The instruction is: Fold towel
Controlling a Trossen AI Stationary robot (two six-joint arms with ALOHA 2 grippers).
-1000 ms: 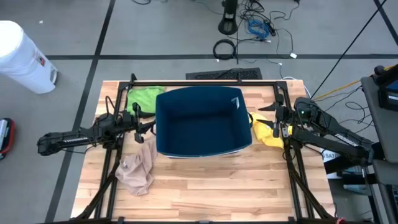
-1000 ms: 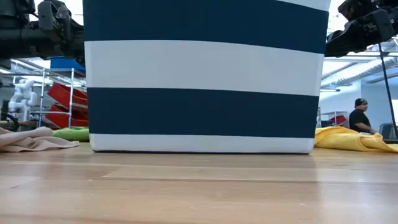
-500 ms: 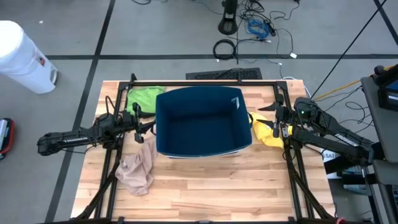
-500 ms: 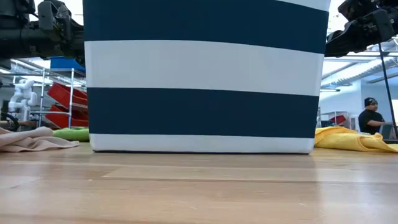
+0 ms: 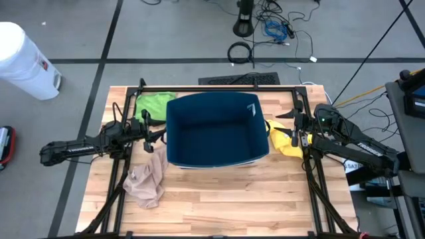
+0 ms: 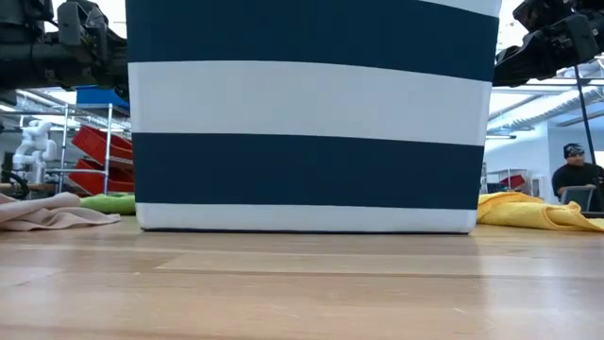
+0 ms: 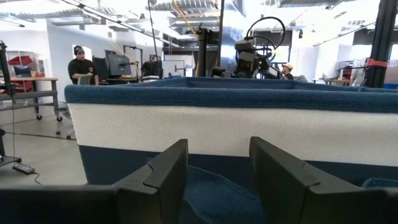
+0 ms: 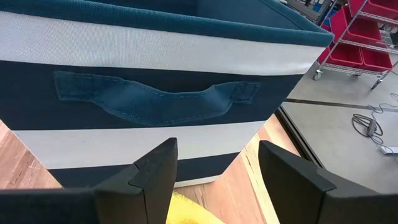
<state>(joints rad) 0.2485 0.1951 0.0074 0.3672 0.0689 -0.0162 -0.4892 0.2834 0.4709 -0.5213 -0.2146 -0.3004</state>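
Three crumpled towels lie on the wooden table: a beige one (image 5: 147, 179) at the near left, a green one (image 5: 154, 103) at the far left, a yellow one (image 5: 284, 141) at the right. Between them stands a navy-and-white fabric bin (image 5: 216, 129). My left gripper (image 5: 159, 135) hovers open beside the bin's left wall, above the beige towel's far end. My right gripper (image 5: 289, 130) hovers open beside the bin's right wall, over the yellow towel (image 8: 186, 208). Nothing is between either pair of fingers.
The bin (image 6: 311, 113) fills the table's middle and blocks most of the low view. A black frame (image 5: 219, 87) runs along the table's far edge and sides. Bare wood (image 5: 226, 199) lies in front of the bin. A person (image 6: 578, 172) sits in the room beyond.
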